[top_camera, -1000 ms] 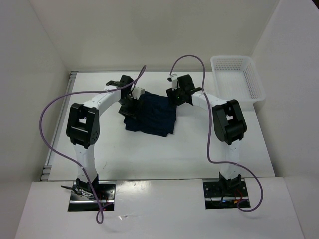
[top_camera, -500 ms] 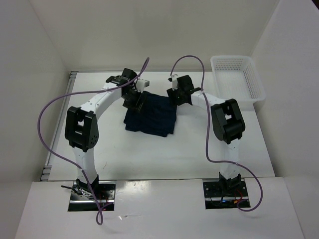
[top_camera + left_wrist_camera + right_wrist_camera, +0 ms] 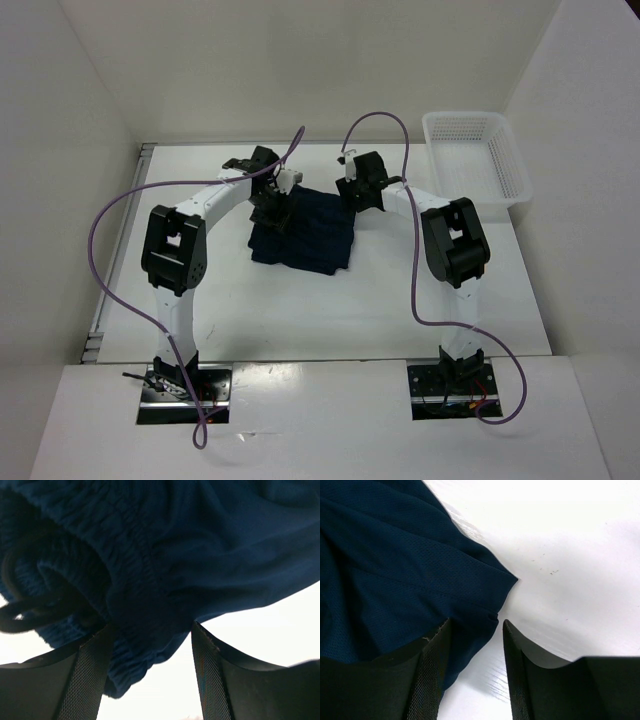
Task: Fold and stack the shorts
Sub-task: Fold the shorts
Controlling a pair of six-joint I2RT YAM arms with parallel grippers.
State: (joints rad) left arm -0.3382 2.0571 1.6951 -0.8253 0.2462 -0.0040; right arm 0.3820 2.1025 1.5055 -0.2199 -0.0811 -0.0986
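The dark navy shorts (image 3: 303,232) lie bunched in a rough folded square at the middle of the table. My left gripper (image 3: 277,204) is at their far left edge. In the left wrist view the shorts (image 3: 165,555) fill the top, and the gathered waistband (image 3: 135,630) hangs between my open left gripper (image 3: 150,680), with a drawstring loop (image 3: 20,615) at left. My right gripper (image 3: 356,194) is at the far right corner. In the right wrist view the open right gripper (image 3: 472,667) straddles the shorts' corner hem (image 3: 480,615); the cloth (image 3: 385,580) lies left.
A white mesh basket (image 3: 500,170) stands at the far right of the table. White walls enclose the table on the left, back and right. Purple cables loop from both arms. Bare white tabletop (image 3: 330,310) lies in front of the shorts.
My left gripper has moved right, onto the shorts' far left edge at the waistband. The right gripper has hardly moved. The shorts keep their place.
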